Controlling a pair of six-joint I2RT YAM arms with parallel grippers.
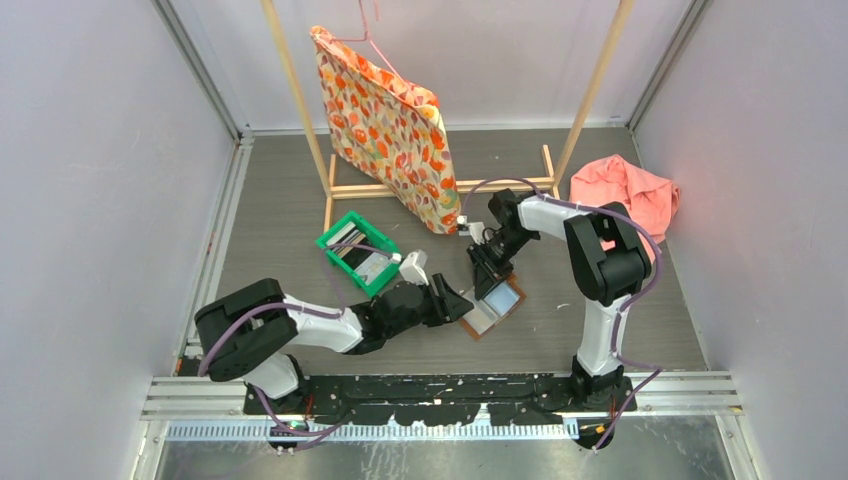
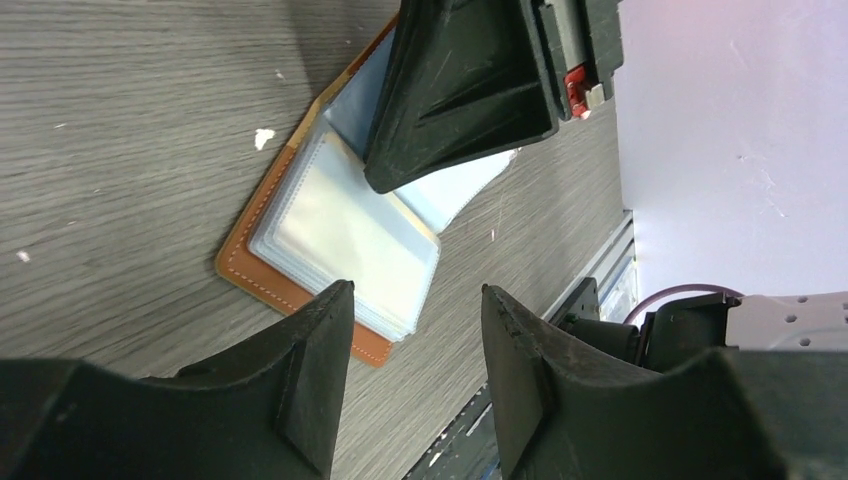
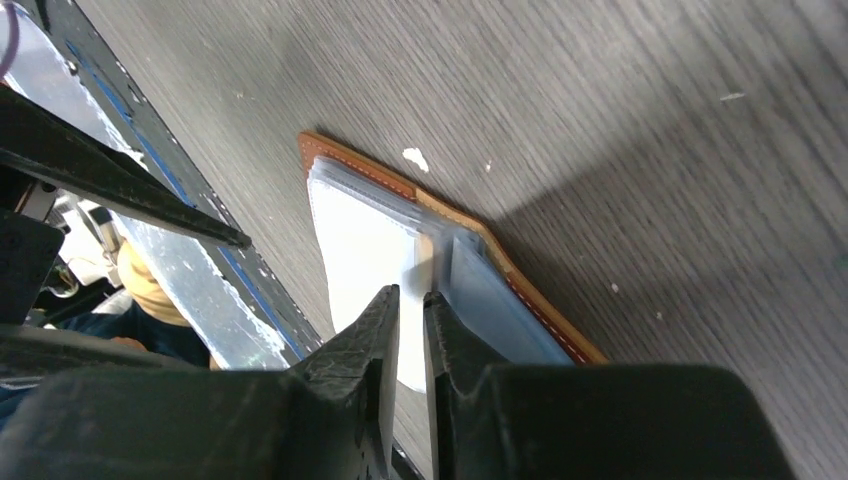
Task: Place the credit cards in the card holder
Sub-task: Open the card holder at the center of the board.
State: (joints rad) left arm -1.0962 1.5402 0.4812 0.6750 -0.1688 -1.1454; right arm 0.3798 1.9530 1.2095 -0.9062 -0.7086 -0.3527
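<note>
A clear sleeve of the card holder is at the fingertips of the nearly closed right gripper. The left gripper is half open and closing, the holder just beyond its fingertips.

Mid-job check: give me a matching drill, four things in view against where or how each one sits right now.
Things:
1. brown leather card holder
2. green plastic bin
3. pink crumpled cloth
4. orange leaf-patterned fabric

States:
A. hangs from the wooden rack
B. lies open, clear sleeves facing up
C. heaped at the table's far right
D. has cards inside, left of centre

Pairs: 1-B, 2-D, 3-C, 4-A
</note>
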